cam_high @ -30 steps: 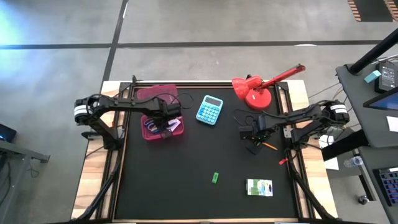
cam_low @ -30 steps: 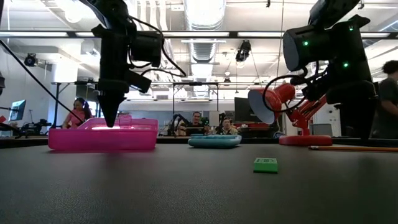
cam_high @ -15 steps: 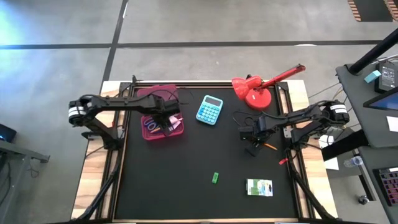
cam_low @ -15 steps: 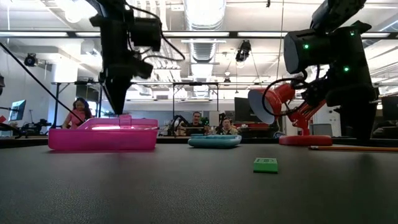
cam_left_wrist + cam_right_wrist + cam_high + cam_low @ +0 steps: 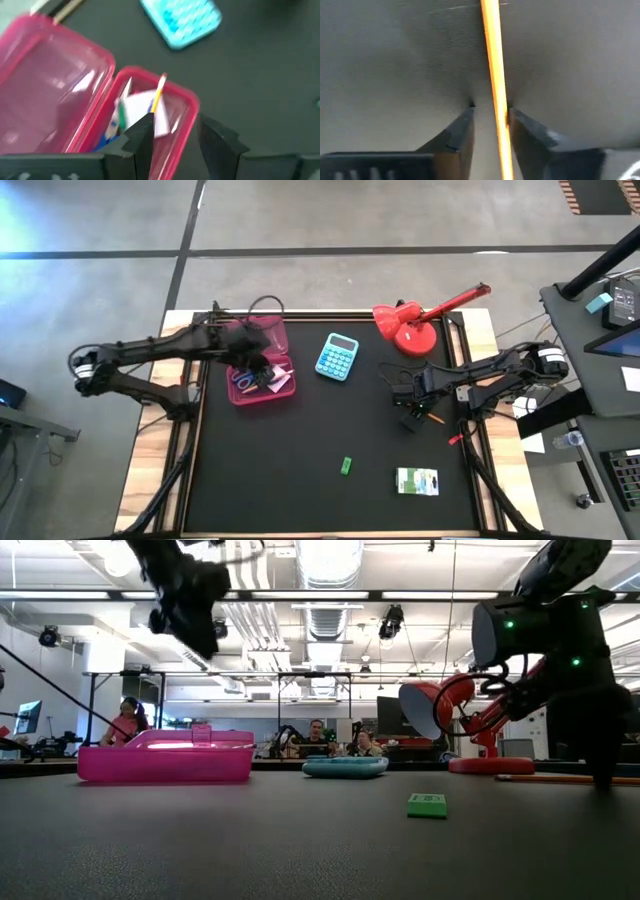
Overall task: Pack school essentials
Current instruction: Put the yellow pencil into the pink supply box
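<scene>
Your right gripper point(image 5: 490, 117) straddles the orange pencil point(image 5: 492, 60) below the red lamp point(image 5: 410, 325), jaws slightly apart, not clamped: it's light, stiff, rolls; pinch mid-shaft.

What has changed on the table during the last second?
The left gripper rose from the pink box and drew back, empty. The right gripper came down around the orange pencil, its fingers narrowing. The calculator, green eraser and packet stayed.
</scene>
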Motion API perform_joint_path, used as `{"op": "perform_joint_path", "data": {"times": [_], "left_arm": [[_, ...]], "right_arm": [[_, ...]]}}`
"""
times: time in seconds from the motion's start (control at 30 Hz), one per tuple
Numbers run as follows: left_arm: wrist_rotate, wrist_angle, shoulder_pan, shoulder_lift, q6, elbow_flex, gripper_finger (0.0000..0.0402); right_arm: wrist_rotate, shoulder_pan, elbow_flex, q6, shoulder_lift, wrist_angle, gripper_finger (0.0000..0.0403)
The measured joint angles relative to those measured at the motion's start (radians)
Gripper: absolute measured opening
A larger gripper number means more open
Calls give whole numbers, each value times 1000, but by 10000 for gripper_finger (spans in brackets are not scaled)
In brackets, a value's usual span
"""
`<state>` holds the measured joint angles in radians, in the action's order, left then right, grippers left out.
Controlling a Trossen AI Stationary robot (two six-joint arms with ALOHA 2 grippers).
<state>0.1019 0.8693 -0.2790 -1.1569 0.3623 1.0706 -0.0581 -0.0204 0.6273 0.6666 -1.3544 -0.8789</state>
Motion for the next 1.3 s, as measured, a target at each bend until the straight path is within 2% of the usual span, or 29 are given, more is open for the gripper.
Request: {"op": "perform_joint_path", "data": {"times": [0.2,0.27,0.5,0.7,0.87,1.0,1.2,1.3], "left_arm": [[-38,-136,3,95,25,0,130],[-43,-192,6,114,25,0,130],[-55,-311,6,119,22,0,130],[-152,-340,7,97,20,-6,130],[-184,-396,12,77,22,-48,130],[-224,-515,35,53,25,-92,130],[-247,-793,81,4,25,-157,130],[-248,-857,98,-20,25,-165,130]], "right_arm": [[-10,0,1,-31,-1,12,30],[-9,0,0,-31,-1,13,17],[-8,1,39,-16,13,-4,14],[11,0,135,-31,58,31,13],[36,0,230,-40,84,70,13],[67,1,314,-79,83,175,13],[155,0,443,-161,74,422,13],[184,0,511,-214,67,505,13]]}}
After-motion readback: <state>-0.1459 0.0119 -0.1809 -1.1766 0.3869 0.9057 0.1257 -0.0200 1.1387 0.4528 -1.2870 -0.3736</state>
